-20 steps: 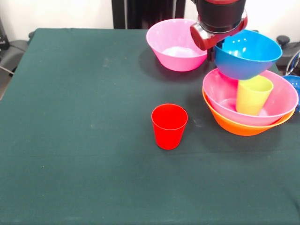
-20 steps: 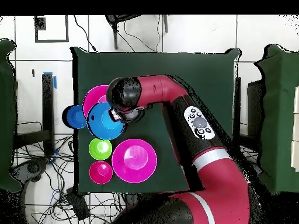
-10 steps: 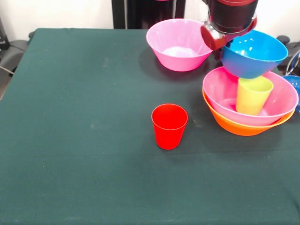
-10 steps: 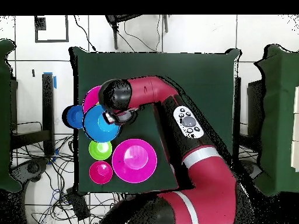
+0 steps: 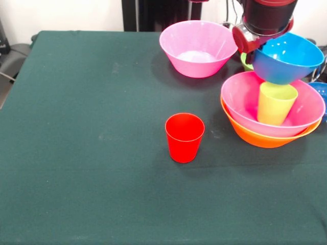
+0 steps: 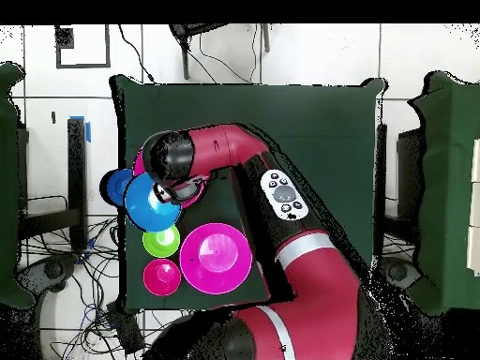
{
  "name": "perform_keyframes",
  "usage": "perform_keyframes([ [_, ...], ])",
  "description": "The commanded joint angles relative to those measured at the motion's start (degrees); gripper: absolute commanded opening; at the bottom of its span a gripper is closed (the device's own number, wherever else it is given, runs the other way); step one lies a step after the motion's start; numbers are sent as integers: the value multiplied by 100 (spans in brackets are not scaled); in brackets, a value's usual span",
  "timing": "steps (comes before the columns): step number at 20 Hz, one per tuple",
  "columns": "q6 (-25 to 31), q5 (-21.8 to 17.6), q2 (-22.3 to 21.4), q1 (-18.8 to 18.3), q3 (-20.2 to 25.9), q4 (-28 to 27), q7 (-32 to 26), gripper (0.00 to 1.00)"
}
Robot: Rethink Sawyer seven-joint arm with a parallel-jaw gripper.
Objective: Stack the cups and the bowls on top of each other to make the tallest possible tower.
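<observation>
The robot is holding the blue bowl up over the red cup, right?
Not quite. The light blue bowl is held up over the yellow cup, which stands in the pink bowl, as the front view shows. The red cup stands alone on the table.

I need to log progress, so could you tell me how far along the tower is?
Done: a pink bowl nested in the orange bowl, with the yellow cup upright inside. In hand: the light blue bowl, carried by the arm above that cup. Left: the red cup and the second pink bowl, both apart on the table.
</observation>
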Motion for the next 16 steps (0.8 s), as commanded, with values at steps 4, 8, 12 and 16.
perform_keyframes([
  [4,-623,-20,231,113,-333,-230,856,0],
  [8,-583,-27,239,119,-341,-295,823,0],
  [12,-645,-40,248,136,-370,-286,831,0],
  [16,-667,-31,246,158,-388,-301,846,0],
])
